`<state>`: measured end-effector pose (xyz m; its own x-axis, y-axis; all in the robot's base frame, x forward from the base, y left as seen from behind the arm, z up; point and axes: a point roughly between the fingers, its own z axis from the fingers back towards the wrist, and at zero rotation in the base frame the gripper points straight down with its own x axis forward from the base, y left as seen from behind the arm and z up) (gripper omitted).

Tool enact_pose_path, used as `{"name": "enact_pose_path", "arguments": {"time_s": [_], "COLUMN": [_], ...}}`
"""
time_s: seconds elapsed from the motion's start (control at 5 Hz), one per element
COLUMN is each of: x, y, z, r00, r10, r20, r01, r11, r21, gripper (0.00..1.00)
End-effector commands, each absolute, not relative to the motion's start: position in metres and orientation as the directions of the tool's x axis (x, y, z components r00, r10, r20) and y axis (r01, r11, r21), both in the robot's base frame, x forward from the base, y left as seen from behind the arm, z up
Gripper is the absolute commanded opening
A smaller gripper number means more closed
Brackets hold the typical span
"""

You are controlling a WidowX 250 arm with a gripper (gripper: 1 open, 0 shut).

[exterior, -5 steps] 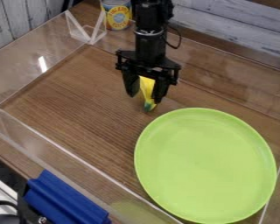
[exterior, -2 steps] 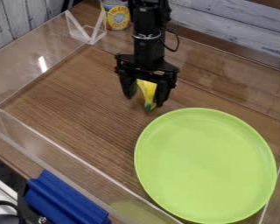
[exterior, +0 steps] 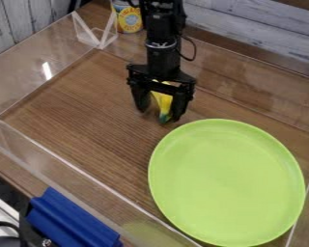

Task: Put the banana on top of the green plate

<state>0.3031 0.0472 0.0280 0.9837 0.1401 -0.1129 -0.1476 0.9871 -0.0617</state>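
Straddling the banana (exterior: 158, 104) at upper centre with the gripper (exterior: 161, 99) spread wide, gripping nothing; banana lying just off the green plate (exterior: 228, 178); closing squarely across its middle advisable.

No legible text on anything here.

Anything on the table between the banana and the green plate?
No. In the camera view, only a short strip of bare wooden table separates the banana from the green plate rim.
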Motion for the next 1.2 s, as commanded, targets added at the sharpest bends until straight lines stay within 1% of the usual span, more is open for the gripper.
{"name": "enact_pose_path", "arguments": {"time_s": [0.0, 0.2, 0.4, 0.8, 1.0], "x": [0.310, 0.313, 0.312, 0.304, 0.299], "y": [0.049, 0.048, 0.046, 0.040, 0.034], "z": [0.031, 0.029, 0.030, 0.055, 0.074], "r00": [0.987, 0.987, 0.989, 0.994, 0.996], "r10": [0.145, 0.142, 0.127, 0.074, 0.043], "r20": [-0.076, -0.069, -0.070, -0.083, -0.082], "r01": [-0.150, -0.146, -0.132, -0.077, -0.045], "r11": [0.987, 0.987, 0.989, 0.997, 0.999], "r21": [-0.063, -0.065, -0.061, -0.029, -0.018], "gripper": [1.00, 0.00, 0.00, 0.00, 0.00]}}
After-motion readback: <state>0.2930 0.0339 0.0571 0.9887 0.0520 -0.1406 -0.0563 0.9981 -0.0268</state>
